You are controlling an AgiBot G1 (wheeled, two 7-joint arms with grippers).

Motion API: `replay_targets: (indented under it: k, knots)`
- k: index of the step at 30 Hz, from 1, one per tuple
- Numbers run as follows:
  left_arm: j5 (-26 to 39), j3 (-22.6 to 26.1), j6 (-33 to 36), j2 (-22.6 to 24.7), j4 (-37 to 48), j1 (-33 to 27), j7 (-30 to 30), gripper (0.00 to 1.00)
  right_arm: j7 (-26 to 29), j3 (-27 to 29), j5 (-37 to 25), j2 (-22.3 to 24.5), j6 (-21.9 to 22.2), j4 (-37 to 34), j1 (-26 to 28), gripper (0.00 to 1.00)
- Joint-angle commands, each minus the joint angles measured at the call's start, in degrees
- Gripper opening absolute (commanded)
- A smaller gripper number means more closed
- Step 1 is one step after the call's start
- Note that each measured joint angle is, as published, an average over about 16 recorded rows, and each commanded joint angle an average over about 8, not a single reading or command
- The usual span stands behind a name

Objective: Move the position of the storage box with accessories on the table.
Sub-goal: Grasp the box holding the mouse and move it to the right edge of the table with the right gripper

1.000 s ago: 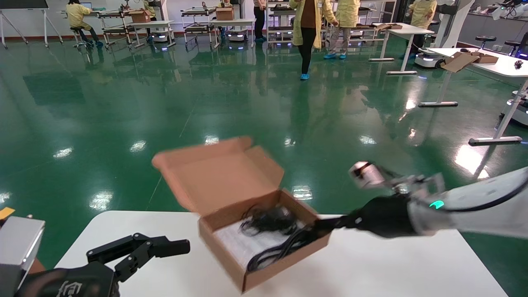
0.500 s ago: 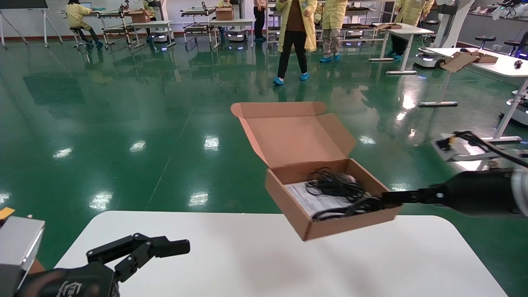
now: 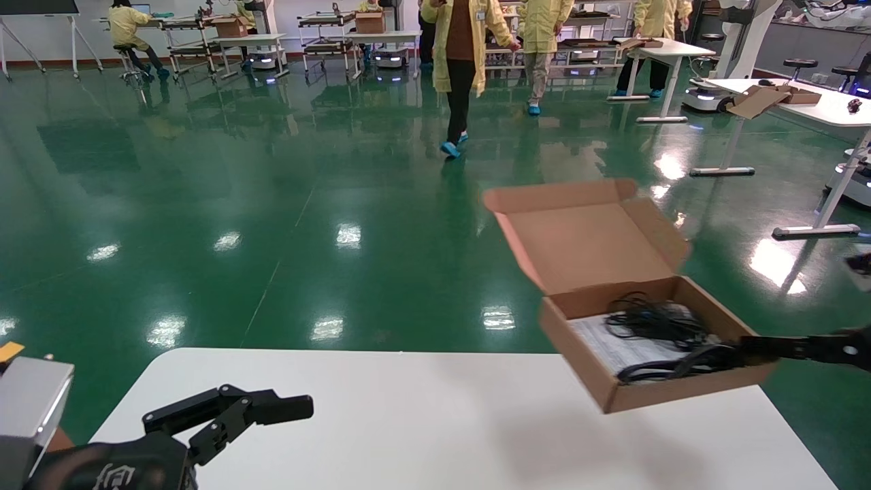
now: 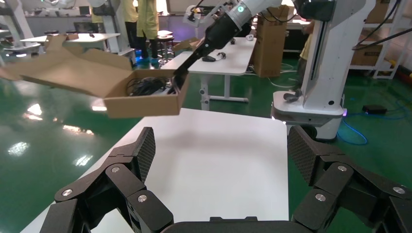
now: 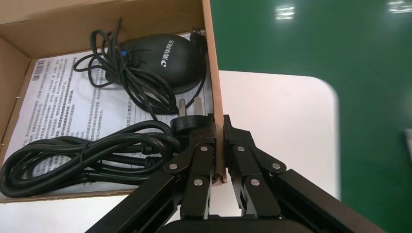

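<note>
The right claw (image 5: 218, 127) grips the side wall of the storage box (image 3: 639, 391), one finger inside the box and the other outside, the cardboard pinched between them. The box hangs in the air, clear of the white surface (image 3: 422, 422), above that surface's far right corner, and it tilts slightly. Its hinged lid (image 3: 585, 231) stands open, leaning back away from the robot, with side tabs sticking out.

Inside the box, a white printed sheet (image 5: 63, 107) lies flat on the bottom. On the sheet rests a black computer mouse (image 5: 170, 60) with white lettering, close to the gripped wall, with a thin black cable (image 5: 121, 80) looped over it. A thicker coiled black power cord (image 5: 82, 155) lies nearer the claw, and its plug (image 5: 189, 121), two metal prongs showing, sits right against the inner finger.

The left claw (image 4: 221, 162) hovers high over the near left part of the surface, well apart from the box, its fingers spread wide with nothing between them.

Beyond the surface stretches a glossy green floor (image 3: 272, 190).
</note>
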Motion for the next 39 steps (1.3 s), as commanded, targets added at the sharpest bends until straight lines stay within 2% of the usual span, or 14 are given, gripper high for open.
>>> replay_targets:
  k: [1, 10, 22, 39]
  knots:
    - [0.0, 0.0, 0.0, 0.0, 0.0, 0.0, 0.0, 1.00, -0.7, 0.0, -0.1, 1.0, 0.6, -0.4, -0.1, 0.00]
    - [0.0, 0.0, 0.0, 0.0, 0.0, 0.0, 0.0, 1.00, -2.5, 0.2, 0.2, 3.3, 4.8, -1.4, -1.4, 0.00]
    - [0.0, 0.0, 0.0, 0.0, 0.0, 0.0, 0.0, 1.00, -4.3, 0.9, 1.4, 4.7, 14.9, -2.5, -5.6, 0.00]
    - [0.0, 0.0, 0.0, 0.0, 0.0, 0.0, 0.0, 1.00, -5.8, 3.3, 4.6, 4.8, 18.6, -1.8, -14.5, 0.00]
